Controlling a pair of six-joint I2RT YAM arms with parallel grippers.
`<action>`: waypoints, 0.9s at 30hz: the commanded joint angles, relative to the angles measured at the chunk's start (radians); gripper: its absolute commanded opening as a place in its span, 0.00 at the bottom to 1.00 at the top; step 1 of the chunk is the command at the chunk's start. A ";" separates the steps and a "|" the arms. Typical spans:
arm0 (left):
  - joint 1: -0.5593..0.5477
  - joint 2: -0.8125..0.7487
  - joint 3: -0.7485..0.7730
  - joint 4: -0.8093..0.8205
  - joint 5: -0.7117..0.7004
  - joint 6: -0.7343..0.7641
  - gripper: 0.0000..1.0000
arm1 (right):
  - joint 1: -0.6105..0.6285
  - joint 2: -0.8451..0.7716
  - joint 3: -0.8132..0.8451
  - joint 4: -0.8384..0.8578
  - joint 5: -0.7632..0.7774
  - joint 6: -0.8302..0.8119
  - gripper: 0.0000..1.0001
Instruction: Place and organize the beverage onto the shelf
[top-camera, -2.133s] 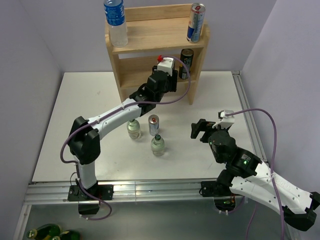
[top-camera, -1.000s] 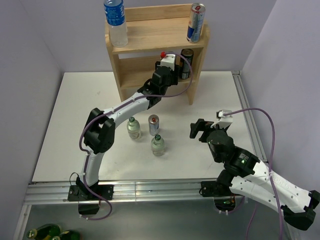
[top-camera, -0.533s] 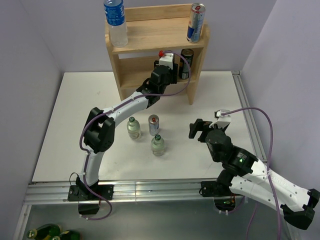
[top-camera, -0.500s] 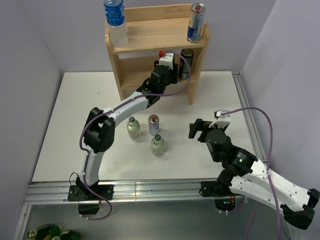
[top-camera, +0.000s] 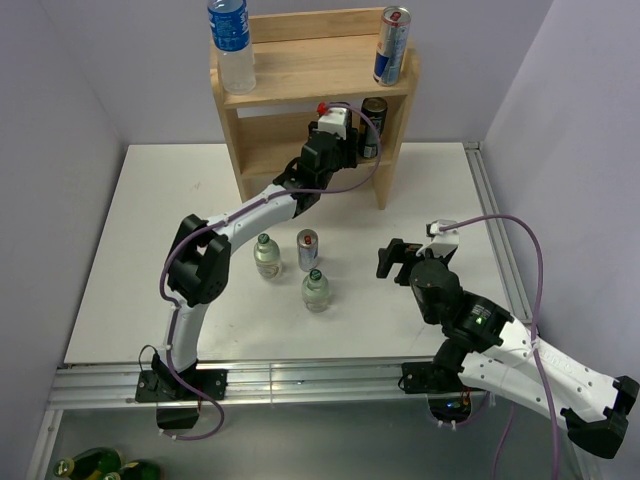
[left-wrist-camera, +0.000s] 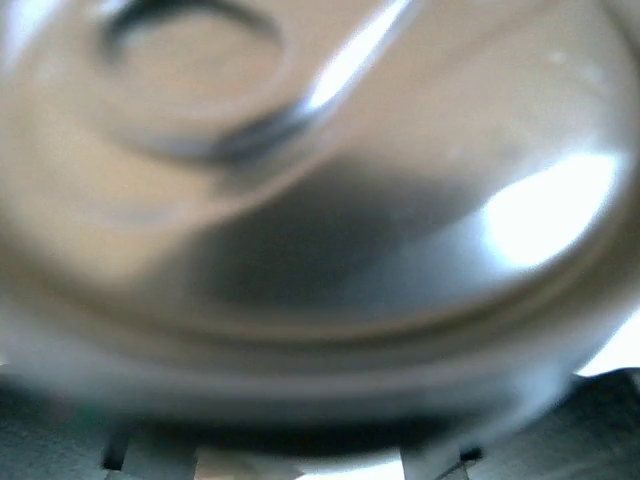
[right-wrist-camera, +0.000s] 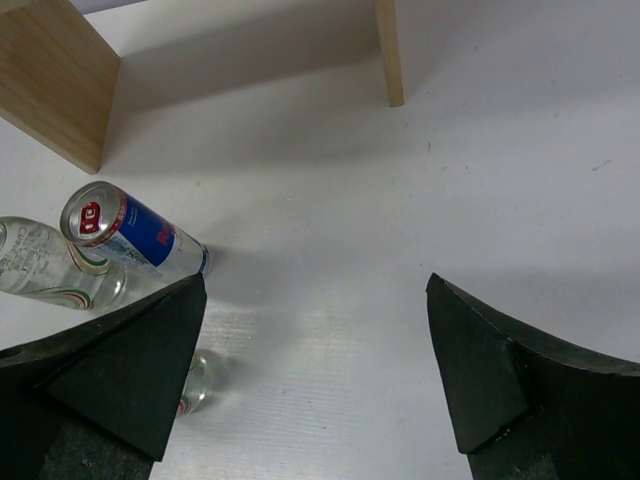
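The wooden shelf (top-camera: 300, 72) stands at the table's back, and its panels (right-wrist-camera: 55, 85) also show in the right wrist view. A water bottle (top-camera: 231, 45) and a blue-silver can (top-camera: 391, 45) stand on its top tier. My left gripper (top-camera: 362, 136) reaches into the lower tier, opening beside a dark can (top-camera: 374, 112). Another can's blurred top (left-wrist-camera: 320, 200) fills the left wrist view and hides the jaws. My right gripper (top-camera: 390, 262) (right-wrist-camera: 315, 340) hangs open over the table, holding nothing.
On the table stand a small blue-silver can (top-camera: 307, 250) (right-wrist-camera: 130, 235) and two clear glass bottles (top-camera: 266, 256) (top-camera: 316, 290). These bottles (right-wrist-camera: 50, 265) (right-wrist-camera: 195, 385) lie left of my right fingers. More bottles (top-camera: 95, 465) lie below the table's front rail.
The left arm reached deeper into the lower tier, then opened its gripper slightly. The right gripper crept slightly left, still open.
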 joint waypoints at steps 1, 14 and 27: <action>-0.001 -0.048 0.000 0.122 0.015 -0.017 0.69 | 0.003 0.001 -0.008 0.039 0.024 0.014 0.98; -0.001 -0.057 -0.012 0.114 0.009 -0.024 0.81 | 0.003 0.001 -0.016 0.042 0.023 0.017 0.98; -0.013 -0.174 -0.140 0.128 -0.026 -0.015 0.83 | 0.002 0.011 -0.030 0.066 0.009 0.013 0.98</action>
